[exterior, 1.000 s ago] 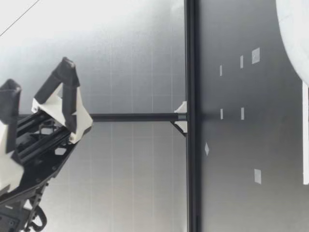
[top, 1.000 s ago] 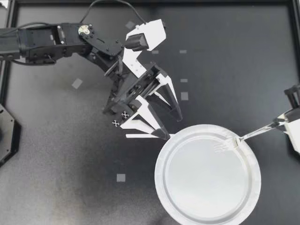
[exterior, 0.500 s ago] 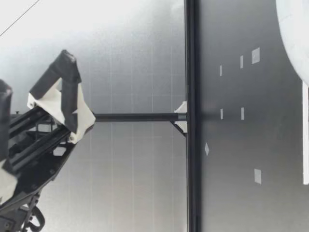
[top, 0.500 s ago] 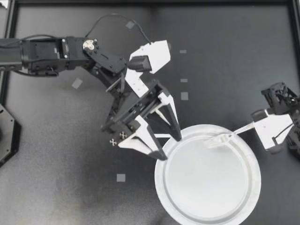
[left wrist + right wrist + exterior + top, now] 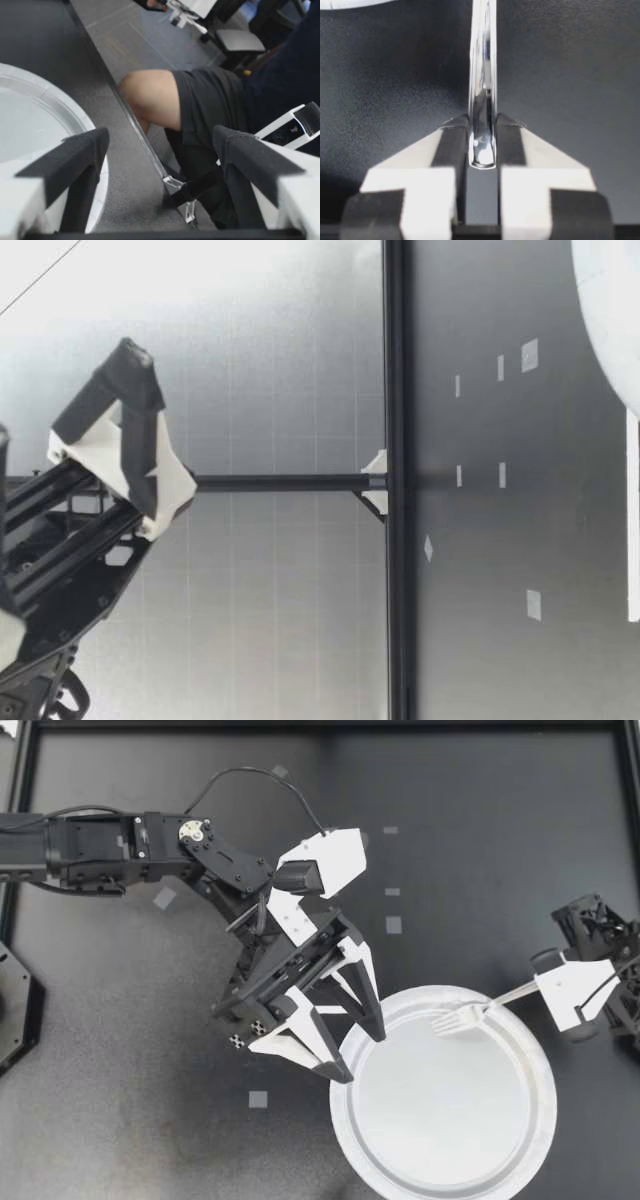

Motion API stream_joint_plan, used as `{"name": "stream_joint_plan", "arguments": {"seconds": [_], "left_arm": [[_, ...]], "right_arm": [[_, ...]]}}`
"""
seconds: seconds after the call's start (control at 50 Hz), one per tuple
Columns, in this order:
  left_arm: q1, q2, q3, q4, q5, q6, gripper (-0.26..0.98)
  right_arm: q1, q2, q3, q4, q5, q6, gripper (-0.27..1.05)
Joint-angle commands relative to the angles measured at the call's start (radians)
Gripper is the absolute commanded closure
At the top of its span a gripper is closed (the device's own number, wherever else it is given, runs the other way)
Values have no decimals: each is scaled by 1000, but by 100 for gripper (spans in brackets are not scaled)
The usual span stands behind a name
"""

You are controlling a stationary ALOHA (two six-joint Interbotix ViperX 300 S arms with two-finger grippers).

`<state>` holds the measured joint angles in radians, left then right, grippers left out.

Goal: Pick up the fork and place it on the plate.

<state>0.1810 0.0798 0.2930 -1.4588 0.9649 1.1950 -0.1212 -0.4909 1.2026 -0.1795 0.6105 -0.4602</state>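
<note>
Fork held out over the plate's rim by my right arm.

Top view: my right gripper (image 5: 545, 988) was clamped on the handle end of the fork (image 5: 485, 1007). Its long axis slanted across the black table (image 5: 480, 850), tines pointing toward my left side and lying over the plate (image 5: 541, 1135) just inside the rim; contact could not be told. My left gripper (image 5: 359, 1055) was spread wide and empty over the plate's opposite rim.
Low view: a gripper (image 5: 60, 390) hung high above the table, jaws apart.
Left wrist view: nothing lay between the spread fingers; the plate sat under one of them, and a person's leg (image 5: 150, 97) showed beyond the table.
Right wrist view: both pads pinched the handle, which ran straight ahead.
</note>
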Motion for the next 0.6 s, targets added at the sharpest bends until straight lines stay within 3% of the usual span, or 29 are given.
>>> {"name": "stream_joint_plan", "arguments": {"seconds": [0.0, 0.42, 0.58], "left_arm": [[2, -20, -8, -3, 3, 2, -4], [2, -25, 12, -3, 3, 5, -4], [0, -25, 25, -3, 3, 34, -4]], "right_arm": [[-6, 18, -18, 3, -21, 0, 68], [-6, 80, -31, 11, -55, 3, 42], [-6, 74, -31, 14, -55, 6, 40]]}}
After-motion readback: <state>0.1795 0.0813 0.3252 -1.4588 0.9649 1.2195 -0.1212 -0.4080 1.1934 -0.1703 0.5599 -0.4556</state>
